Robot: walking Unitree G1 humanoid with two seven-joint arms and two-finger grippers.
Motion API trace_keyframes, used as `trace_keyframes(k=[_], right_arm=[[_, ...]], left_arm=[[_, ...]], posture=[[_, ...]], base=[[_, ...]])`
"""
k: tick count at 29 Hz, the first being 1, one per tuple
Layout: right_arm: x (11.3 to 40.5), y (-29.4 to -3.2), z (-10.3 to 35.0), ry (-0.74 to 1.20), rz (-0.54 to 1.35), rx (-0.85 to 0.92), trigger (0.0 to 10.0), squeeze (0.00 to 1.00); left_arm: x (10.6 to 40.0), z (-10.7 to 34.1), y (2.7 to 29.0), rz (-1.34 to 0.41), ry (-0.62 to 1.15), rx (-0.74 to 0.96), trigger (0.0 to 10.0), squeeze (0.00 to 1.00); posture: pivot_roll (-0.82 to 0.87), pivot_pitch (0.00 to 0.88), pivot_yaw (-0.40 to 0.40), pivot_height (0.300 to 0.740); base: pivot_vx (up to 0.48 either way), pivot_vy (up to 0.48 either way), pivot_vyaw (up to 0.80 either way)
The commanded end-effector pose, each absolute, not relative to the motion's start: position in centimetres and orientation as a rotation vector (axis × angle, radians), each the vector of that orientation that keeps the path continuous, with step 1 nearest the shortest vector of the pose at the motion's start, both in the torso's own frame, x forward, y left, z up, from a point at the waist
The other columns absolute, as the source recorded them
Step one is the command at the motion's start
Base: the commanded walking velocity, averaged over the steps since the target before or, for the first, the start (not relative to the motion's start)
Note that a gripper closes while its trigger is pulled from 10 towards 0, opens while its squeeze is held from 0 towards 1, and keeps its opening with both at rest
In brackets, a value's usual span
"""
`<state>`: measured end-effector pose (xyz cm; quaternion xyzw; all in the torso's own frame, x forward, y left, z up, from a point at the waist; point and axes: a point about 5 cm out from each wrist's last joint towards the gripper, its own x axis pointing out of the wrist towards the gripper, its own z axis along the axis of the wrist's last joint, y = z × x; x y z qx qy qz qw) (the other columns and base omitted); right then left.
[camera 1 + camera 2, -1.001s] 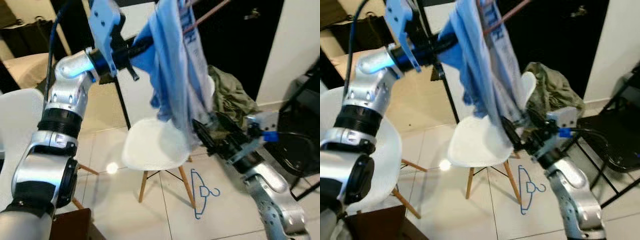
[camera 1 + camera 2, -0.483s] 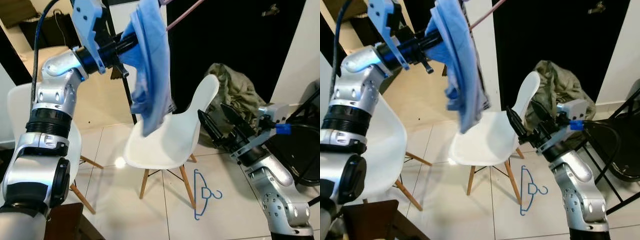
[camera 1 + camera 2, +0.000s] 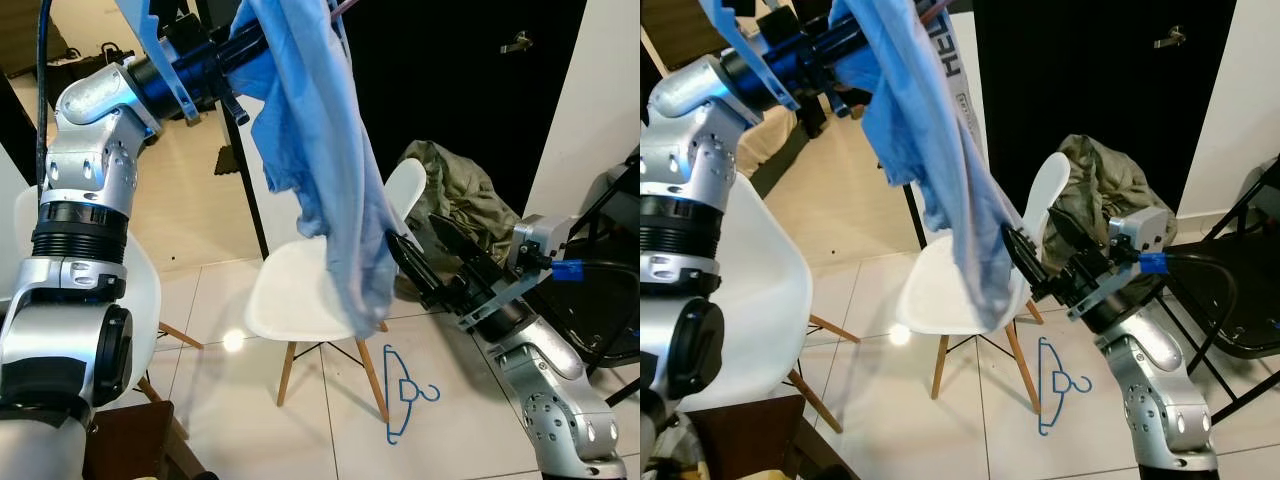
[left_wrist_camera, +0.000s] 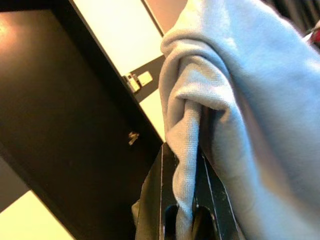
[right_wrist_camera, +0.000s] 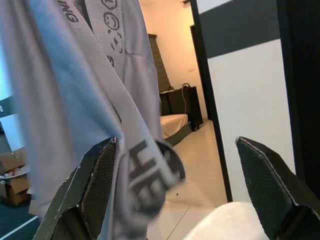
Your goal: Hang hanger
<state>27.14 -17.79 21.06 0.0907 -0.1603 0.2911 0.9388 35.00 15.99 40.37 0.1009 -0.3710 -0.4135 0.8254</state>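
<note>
We hold our left gripper (image 4: 185,210) raised high above the white chair (image 3: 300,300), its fingers clenched on a fold of the blue shirt (image 3: 320,150), which drapes down over the chair's seat from a thin pink rod (image 3: 930,12) at the top. Our right gripper (image 3: 425,255) reaches in just beside the chair's back with its fingers (image 5: 95,185) spread wide, grasping nothing, the shirt's printed hem hanging between them. The blue hanger (image 3: 403,390) lies on the floor tiles beside the chair's legs.

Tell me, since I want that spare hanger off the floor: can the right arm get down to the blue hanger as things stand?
Probably yes. The right end effector is open and holds nothing, and the blue hanger lies on bare tiles just below it, beside the white chair leg.
</note>
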Motion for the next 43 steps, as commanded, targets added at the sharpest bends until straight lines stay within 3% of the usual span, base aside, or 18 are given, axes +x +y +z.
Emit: trace_keyframes(k=[1,18,30,39,40,41,43], right_arm=[[27.0,-17.4,21.6,-0.353,0.611,0.187,10.0,0.00],[26.8,-16.4,21.9,-0.369,0.692,0.225,10.0,0.00],[25.5,-14.0,21.9,-0.337,0.912,0.264,10.0,0.00],[25.7,-14.1,21.9,-0.342,0.896,0.261,10.0,0.00],[26.0,-14.2,22.0,-0.348,0.873,0.262,5.9,0.00],[26.1,-14.3,22.1,-0.350,0.860,0.263,0.0,0.00],[26.1,-14.3,22.1,-0.350,0.860,0.263,0.0,0.00]], left_arm=[[34.1,41.9,16.0,-0.894,-0.860,0.191,10.0,0.00],[32.5,43.5,14.9,-0.948,-0.938,0.168,10.0,0.00],[32.0,43.9,14.4,-0.961,-0.953,0.156,10.0,0.00],[31.9,43.9,14.4,-0.963,-0.952,0.157,10.0,0.00],[31.8,43.9,14.3,-0.964,-0.953,0.157,10.0,0.00],[31.8,43.9,14.3,-0.964,-0.954,0.156,10.0,0.00],[31.8,43.9,14.3,-0.964,-0.954,0.156,10.0,0.00]], posture=[[-0.13,0.000,0.105,0.710],[-0.13,0.000,0.102,0.710],[-0.12,0.000,0.101,0.710],[-0.12,0.000,0.101,0.710],[-0.12,0.000,0.101,0.710],[-0.12,0.000,0.101,0.710],[-0.12,0.000,0.101,0.710]], base=[[0.000,0.000,0.00],[0.000,0.000,0.00],[0.000,0.000,0.00],[0.000,0.000,0.00],[0.000,0.000,0.00],[0.000,0.000,0.00],[0.000,0.000,0.00]])
